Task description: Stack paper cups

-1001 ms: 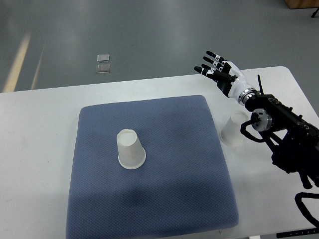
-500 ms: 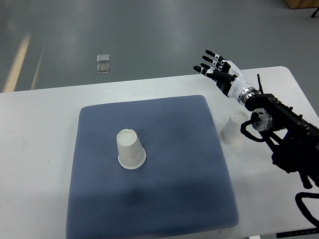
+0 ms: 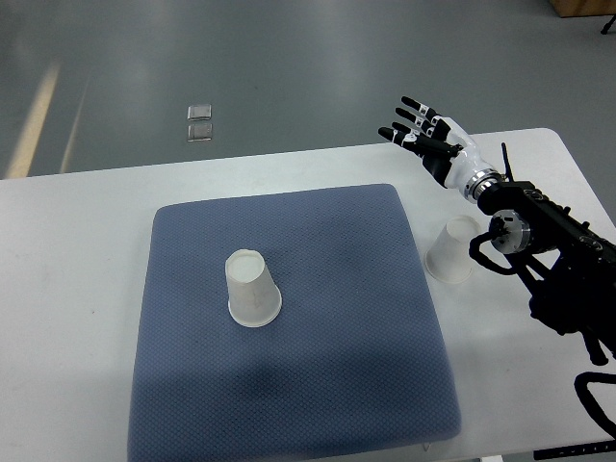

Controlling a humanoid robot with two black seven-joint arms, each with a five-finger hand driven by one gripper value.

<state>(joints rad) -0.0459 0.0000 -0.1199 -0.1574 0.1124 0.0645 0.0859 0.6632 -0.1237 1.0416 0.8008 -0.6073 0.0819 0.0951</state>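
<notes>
**Right hand spread above the table's far edge, both cups standing apart from it**

The right hand comes in from the right edge of the view and is held up over the far side of the white table. Its fingers are spread wide, pointing up and to the left, and they hold nothing. The black forearm and wrist run down to the lower right, crossing the table's right part.

Two white paper cups stand upside down, wide rim on the surface. The first cup sits on the bare table just beside the right edge of the blue mat. It lies below the hand in the picture, close against the dark wrist joint of the arm, which partly overlaps its right side. The fingertips are well apart from this cup; the palm and wrist lie between them and it.

The second cup stands on the mat, left of its middle, tilted slightly in the view so that its closed bottom faces up. It is far to the lower left of the hand, with the open stretch of mat between them. The two cups are well apart from each other and not stacked.

On the grey floor beyond the table lie two small pale squares, one just above the other.
</notes>
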